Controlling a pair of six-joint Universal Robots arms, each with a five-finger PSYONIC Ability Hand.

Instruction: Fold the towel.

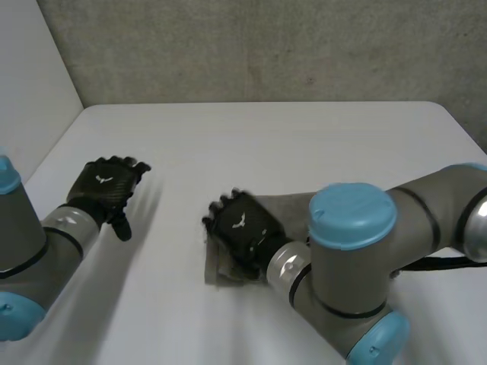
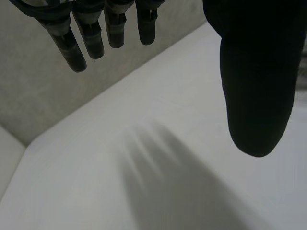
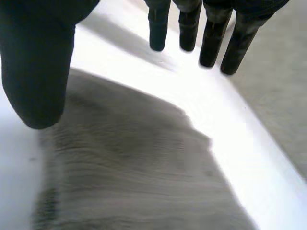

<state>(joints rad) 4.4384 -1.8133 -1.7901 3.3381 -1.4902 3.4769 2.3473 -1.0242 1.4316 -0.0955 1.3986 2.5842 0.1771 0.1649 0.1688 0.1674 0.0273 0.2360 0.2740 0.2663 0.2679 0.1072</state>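
The left arm [image 1: 30, 251] comes in low at the table's near left. It ends in the left hand [image 1: 105, 188], back upward, which points toward the far wall. Its fingers [image 2: 69, 48] are straight and lie side by side, its thumb [image 2: 256, 81] stands well off to one side, and nothing is between them. In the left wrist view this hand hangs above bare white table [image 2: 192, 120]. A small white emblem [image 1: 101, 180] sits on the back of the hand, too small to read as letters.

Toward the middle of the table, the right hand [image 1: 242, 228] lies palm down over the towel [image 1: 285, 204], with a like white emblem [image 1: 240, 222] on its back. The right wrist view shows its fingers [image 3: 158, 28] extended and slightly apart, with the thumb [image 3: 36, 62] held wide, gripping nothing. The grey-brown ribbed towel [image 3: 129, 167] lies flat beneath the palm, with one edge just past the thumb tip. The right arm [image 1: 358, 251] bends in from the near right, elbow forward
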